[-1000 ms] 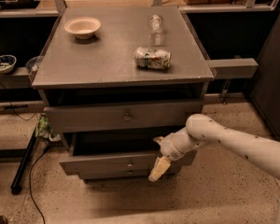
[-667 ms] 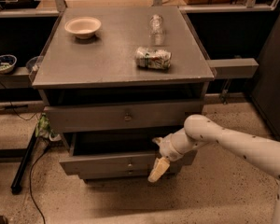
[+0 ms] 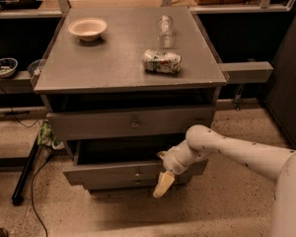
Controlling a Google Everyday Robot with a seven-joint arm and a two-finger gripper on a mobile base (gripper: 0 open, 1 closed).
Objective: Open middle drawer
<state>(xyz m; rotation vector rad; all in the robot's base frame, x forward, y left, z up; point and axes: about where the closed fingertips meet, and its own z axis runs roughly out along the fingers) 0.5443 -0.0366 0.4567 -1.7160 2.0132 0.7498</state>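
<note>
The grey wooden cabinet [image 3: 123, 78] stands in the middle of the camera view. Its middle drawer [image 3: 103, 173] is pulled out some way, showing a dark interior [image 3: 123, 151] behind its flat front and small round knob [image 3: 137, 172]. My gripper [image 3: 163, 184] hangs at the drawer's right front, cream tip pointing down past the front's lower edge. The white arm [image 3: 237, 154] reaches in from the right. Above is the top drawer [image 3: 130, 124], below the edge of the lowest drawer [image 3: 133, 183].
On the cabinet top lie a cream bowl [image 3: 88, 28], a crushed can [image 3: 161, 61] and a clear bottle [image 3: 165, 24]. A black pole [image 3: 24, 174] and cables lie on the floor to the left. A dark shelf at left holds a small bowl [image 3: 3, 66].
My gripper has drifted slightly left and down along the drawer front. The middle drawer stands about as far out as before.
</note>
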